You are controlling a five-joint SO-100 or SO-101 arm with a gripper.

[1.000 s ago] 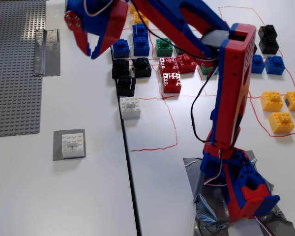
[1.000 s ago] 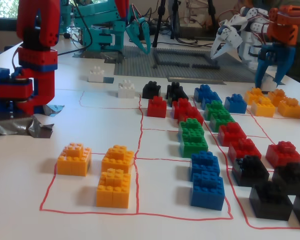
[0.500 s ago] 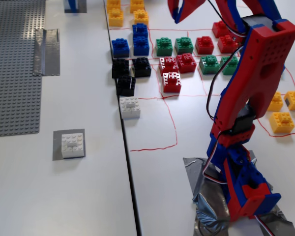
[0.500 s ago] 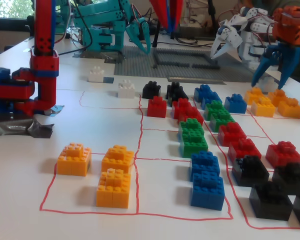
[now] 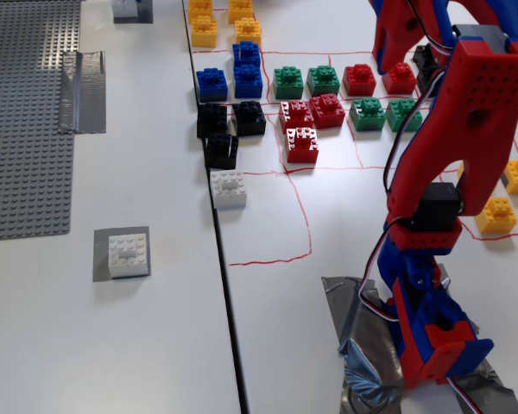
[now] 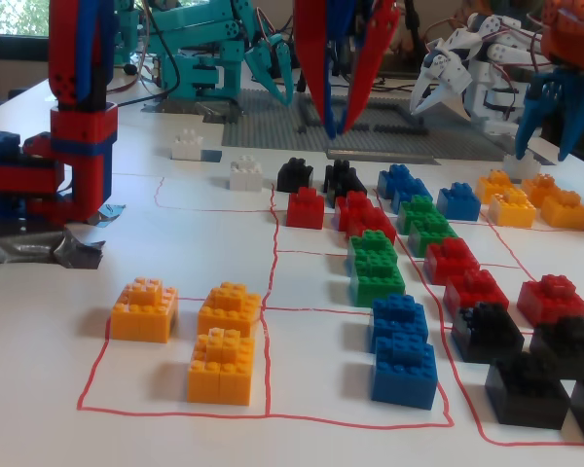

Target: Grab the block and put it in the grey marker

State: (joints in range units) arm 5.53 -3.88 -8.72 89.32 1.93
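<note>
The block (image 5: pixel 127 254) sits flat on the grey marker (image 5: pixel 103 259) near the left side of the bench (image 5: pixel 86 345) in a fixed view, studs up, w/ grey tape showing around it mostly on the left & top; in a fixed view from bench level the same block (image 6: pixel 187 145) shows far back-left w/ a dark sliver of the marker (image 6: pixel 210 156) beside it. A 2nd white brick (image 5: pixel 229 187) lies apart from it, just right of the bench's dark seam (image 5: pixel 227 302), at the near end of a row of black bricks (image 5: pixel 221 148). The pincer (image 6: pixel 337 131) hangs point-down above the bench's far right, fingers (image 6: pixel 311 58) parted narrowly, tips close but nothing between them; it's well clear of the block, nearer the red & green bricks. In the high fixed view the pincer tips show at the upper right, along with the red/blue arm (image 5: pixel 466 129), rising from its base (image 5: pixel 436 336) taped at the bench's lower right corner. Coloured bricks (blue (image 5: pixel 247 79), green (image 5: pixel 287 82), red (image 5: pixel 301 144), yellow (image 5: pixel 495 214)) fill red-outlined boxes across the right half.
</note>
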